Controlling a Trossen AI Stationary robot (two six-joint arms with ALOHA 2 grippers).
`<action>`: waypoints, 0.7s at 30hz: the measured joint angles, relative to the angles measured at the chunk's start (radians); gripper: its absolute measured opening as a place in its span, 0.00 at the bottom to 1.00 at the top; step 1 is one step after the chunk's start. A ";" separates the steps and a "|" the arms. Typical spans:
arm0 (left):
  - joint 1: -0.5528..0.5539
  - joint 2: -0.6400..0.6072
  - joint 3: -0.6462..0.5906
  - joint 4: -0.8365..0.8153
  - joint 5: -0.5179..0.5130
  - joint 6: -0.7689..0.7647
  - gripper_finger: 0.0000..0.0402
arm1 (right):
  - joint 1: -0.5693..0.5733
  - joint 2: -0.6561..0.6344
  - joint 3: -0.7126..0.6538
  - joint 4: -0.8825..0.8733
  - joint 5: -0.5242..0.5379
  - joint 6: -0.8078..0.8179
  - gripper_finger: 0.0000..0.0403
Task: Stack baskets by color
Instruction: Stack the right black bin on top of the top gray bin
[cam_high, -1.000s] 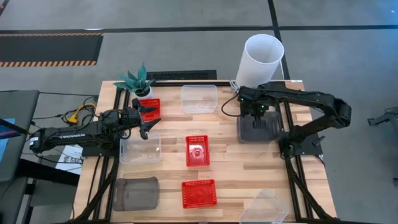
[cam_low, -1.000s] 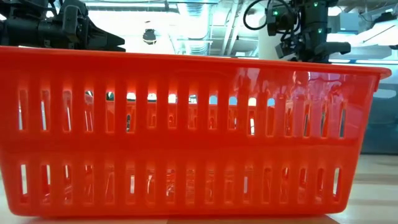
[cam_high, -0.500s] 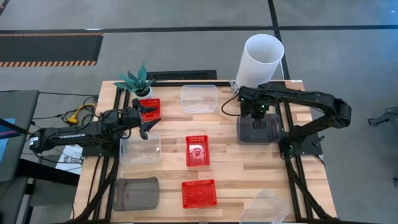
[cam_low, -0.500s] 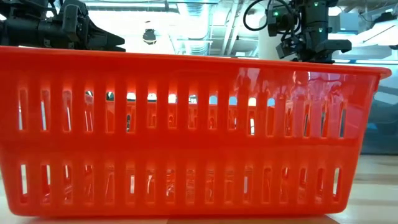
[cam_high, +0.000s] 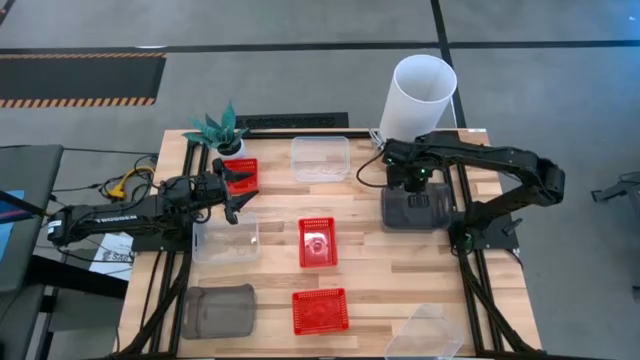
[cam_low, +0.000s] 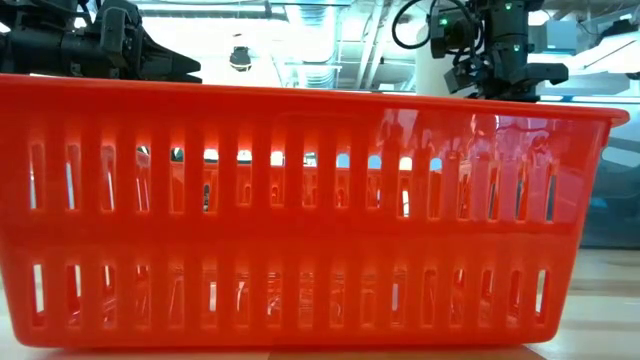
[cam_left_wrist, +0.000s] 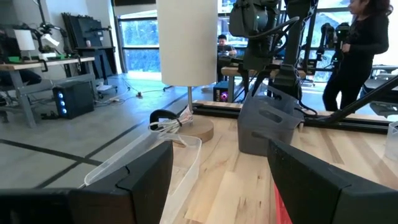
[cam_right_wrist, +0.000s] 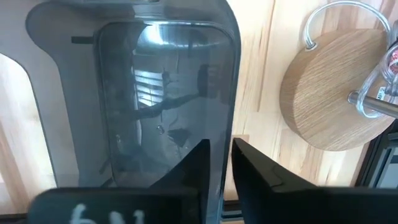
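— Low view: what sits nearest?
— The front red basket (cam_low: 300, 210) fills it, flat on the desk (cam_high: 400, 275). From above, that basket (cam_high: 320, 311) lies at the front middle, a front grey basket (cam_high: 219, 310) well to its left, and a tilted clear basket (cam_high: 424, 335) at the front right corner.
— And the next row back?
— A middle red basket (cam_high: 318, 242) is at the centre and a middle clear basket (cam_high: 225, 238) left of it, apart.
— Where is the left gripper?
— The left gripper (cam_high: 235, 190) hovers over the far edge of that clear basket, its fingers (cam_left_wrist: 146, 180) wide apart and holding nothing.
— And the right one?
— The right gripper (cam_high: 415, 183) points down at the far end of the right grey basket (cam_high: 417, 210). Its wrist view shows the gripper (cam_right_wrist: 219, 146) with fingers (cam_right_wrist: 199, 165) a little apart, astride that basket's far wall (cam_right_wrist: 227, 93). I cannot tell whether more than one grey basket is nested there.
— What is farthest back?
— A back red basket (cam_high: 241, 172) sits beside the plant (cam_high: 218, 130), a back clear basket (cam_high: 320, 158) to its right, and the white cylinder (cam_high: 420, 95) stands at the far right. A person (cam_left_wrist: 360, 50) stands beyond the desk.
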 joint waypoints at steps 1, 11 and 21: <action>0.000 0.000 0.000 0.000 0.000 0.000 0.63 | 0.000 0.000 0.000 -0.001 0.000 -0.001 0.15; 0.000 0.000 0.000 0.000 0.002 -0.005 0.63 | -0.002 0.000 0.001 -0.010 -0.055 -0.026 0.06; 0.000 0.000 0.000 0.000 0.008 -0.007 0.63 | -0.002 0.000 0.001 -0.002 -0.096 0.026 0.12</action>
